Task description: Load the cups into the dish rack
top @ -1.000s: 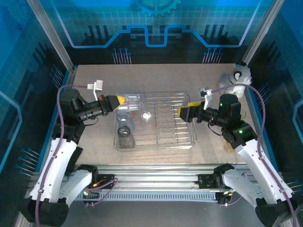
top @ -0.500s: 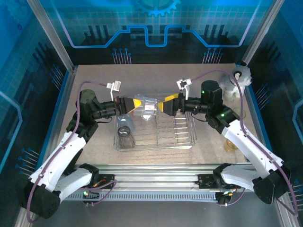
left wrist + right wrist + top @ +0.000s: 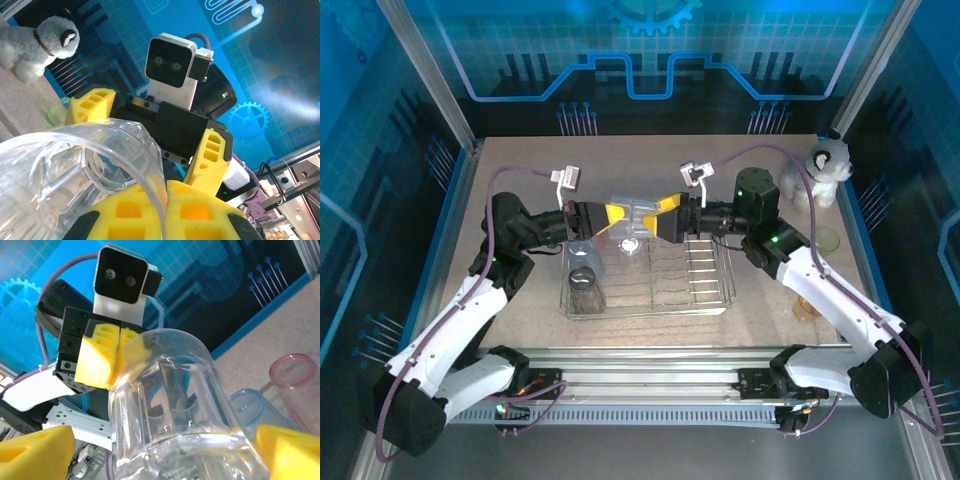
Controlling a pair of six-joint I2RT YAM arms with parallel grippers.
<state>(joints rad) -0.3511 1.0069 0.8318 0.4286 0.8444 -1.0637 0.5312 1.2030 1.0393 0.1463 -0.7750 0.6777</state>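
Blue-lit panels wall in the tan desk [image 3: 530, 165], where the dish rack [image 3: 715, 298] sits near the middle with a smoky grey cup [image 3: 586, 291] in its near-left corner. Above the rack's far-left part, a clear cup [image 3: 636, 214] hangs on its side in the air between the two arms. The left tool [image 3: 612, 215] pinches the cup's rim wall, one finger inside and one outside, closed on it. The right tool [image 3: 667, 212] faces it from the other end, its fingers spread wide on either side of the cup's base. In the right wrist view a gap shows beside one finger, so it has no hold.

This looks like a mid-air handover. The risk I see is that the left tool lets go before the right one closes. The cup would then drop onto the wires and could bounce out onto the desk or knock the grey cup. Smooth plastic could also slip out of a hard squeeze near the base, and both arms pulling at once could twist the thin rim.
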